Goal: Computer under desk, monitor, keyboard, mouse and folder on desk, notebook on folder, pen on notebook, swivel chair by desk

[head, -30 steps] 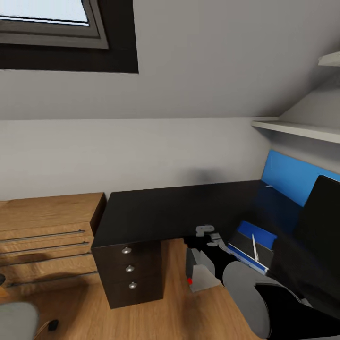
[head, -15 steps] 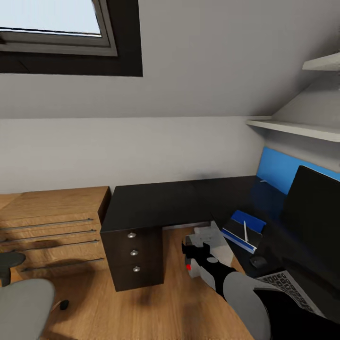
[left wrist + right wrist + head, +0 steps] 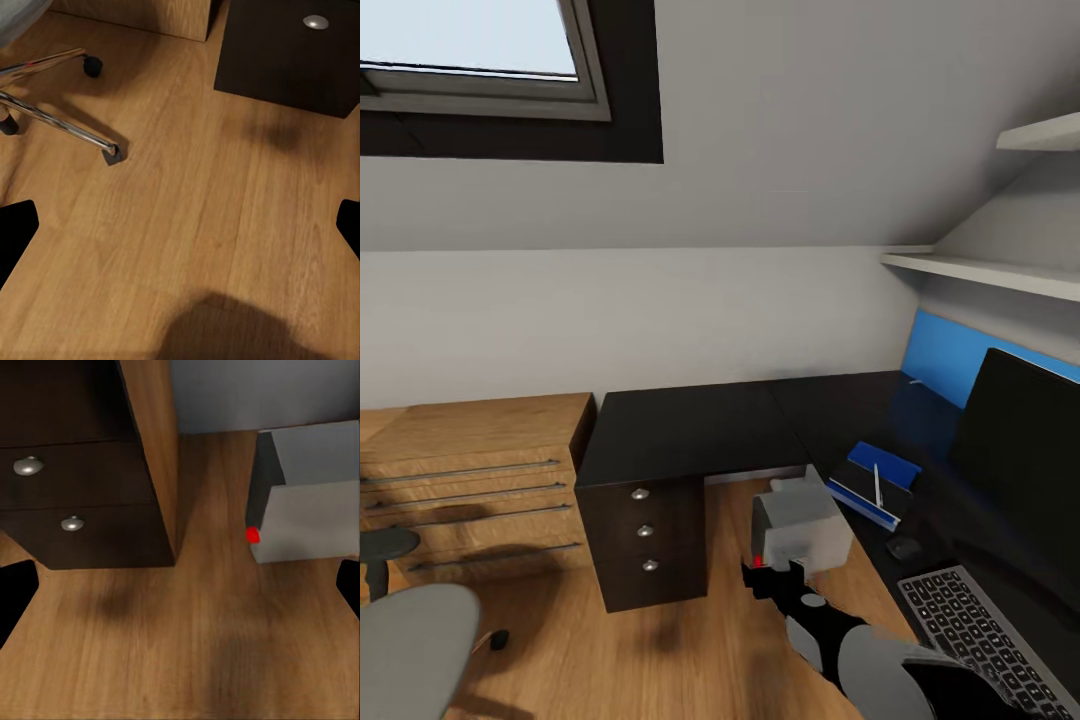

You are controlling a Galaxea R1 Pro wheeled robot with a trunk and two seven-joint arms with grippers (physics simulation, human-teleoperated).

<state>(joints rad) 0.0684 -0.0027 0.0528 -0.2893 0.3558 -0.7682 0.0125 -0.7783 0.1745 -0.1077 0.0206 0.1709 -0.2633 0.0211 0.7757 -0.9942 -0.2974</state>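
Head view shows the black L-shaped worktop (image 3: 690, 425) with the monitor (image 3: 1025, 460) at its right, the keyboard (image 3: 975, 635) before it, and the mouse (image 3: 905, 547) between keyboard and folder (image 3: 882, 478), which carries the notebook (image 3: 860, 482) and pen (image 3: 877, 486). The computer (image 3: 800, 525) stands on the wood floor (image 3: 660, 650) beside the drawer unit (image 3: 645, 545), and the chair (image 3: 405, 650) sits well apart at far left. Both wrist views show each gripper's dark fingertips (image 3: 16, 232) (image 3: 15, 589) spread wide over bare floor, holding nothing.
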